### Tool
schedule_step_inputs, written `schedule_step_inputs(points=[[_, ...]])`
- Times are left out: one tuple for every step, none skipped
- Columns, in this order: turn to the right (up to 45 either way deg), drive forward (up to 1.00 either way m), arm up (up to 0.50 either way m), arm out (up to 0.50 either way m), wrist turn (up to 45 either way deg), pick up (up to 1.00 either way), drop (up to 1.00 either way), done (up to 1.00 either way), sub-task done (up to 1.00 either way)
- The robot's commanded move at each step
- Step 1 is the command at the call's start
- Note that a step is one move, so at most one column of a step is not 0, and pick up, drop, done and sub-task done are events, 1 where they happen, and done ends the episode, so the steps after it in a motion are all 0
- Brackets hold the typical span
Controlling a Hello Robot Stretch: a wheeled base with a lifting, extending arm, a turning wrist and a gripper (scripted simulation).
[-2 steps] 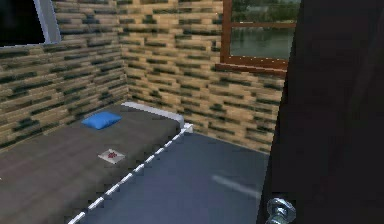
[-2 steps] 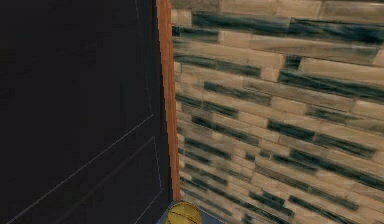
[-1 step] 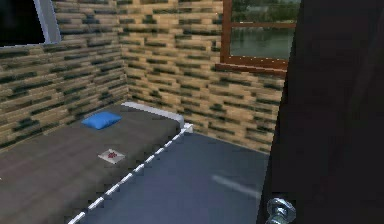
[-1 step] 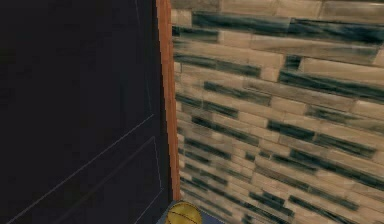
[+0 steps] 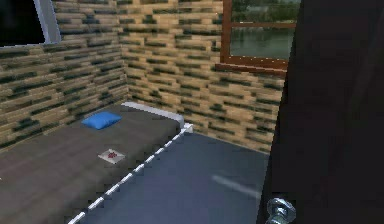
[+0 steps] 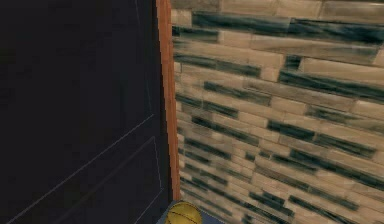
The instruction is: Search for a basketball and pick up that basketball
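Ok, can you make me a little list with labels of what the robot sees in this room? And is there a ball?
room: brick walls, window
sleeping spot: low bed, brown top, white edge
on it: blue pillow; small flat thing, too small to name
forward view's right: dark door with silver knob
arm side view: dark panel, red-brown frame, more brick
ball: yellowish round thing at the bottom edge by the frame; maybe the basketball, cannot tell

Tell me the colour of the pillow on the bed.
The pillow is blue; forward view shows it best.
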Motion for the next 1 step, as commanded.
schedule_step_inputs(points=[[0.0, 0.0, 0.0, 0.0, 45.0, 0.0, 0.0, 0.0, 0.0]])
